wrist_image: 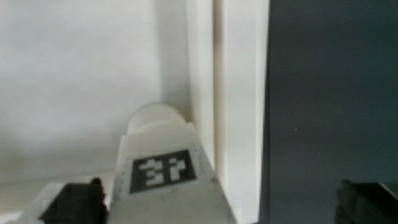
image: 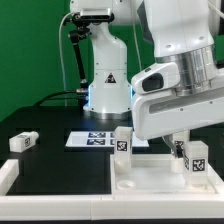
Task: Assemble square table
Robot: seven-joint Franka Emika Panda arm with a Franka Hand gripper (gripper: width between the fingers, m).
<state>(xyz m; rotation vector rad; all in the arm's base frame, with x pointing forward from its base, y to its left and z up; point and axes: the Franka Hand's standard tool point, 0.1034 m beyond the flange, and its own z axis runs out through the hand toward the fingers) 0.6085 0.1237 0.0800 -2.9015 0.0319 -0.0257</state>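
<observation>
The white square table top [image: 150,172] lies at the exterior view's lower right, raised rim toward the camera. Three white tagged legs stand on it, one [image: 122,141] near its left corner and two [image: 193,156] at the right. A fourth leg [image: 22,142] lies loose on the black table at the left. My gripper [image: 183,143] hangs over one of the right-hand legs. In the wrist view the gripper [wrist_image: 217,203] is open, with its dark fingertips [wrist_image: 71,201] wide apart. That tagged leg [wrist_image: 164,165] stands between them in the top's corner [wrist_image: 71,90], touching neither finger.
The marker board [image: 95,139] lies in front of the robot base [image: 107,85]. A low white border rail [image: 8,177] runs along the exterior view's lower left. The green wall stands behind.
</observation>
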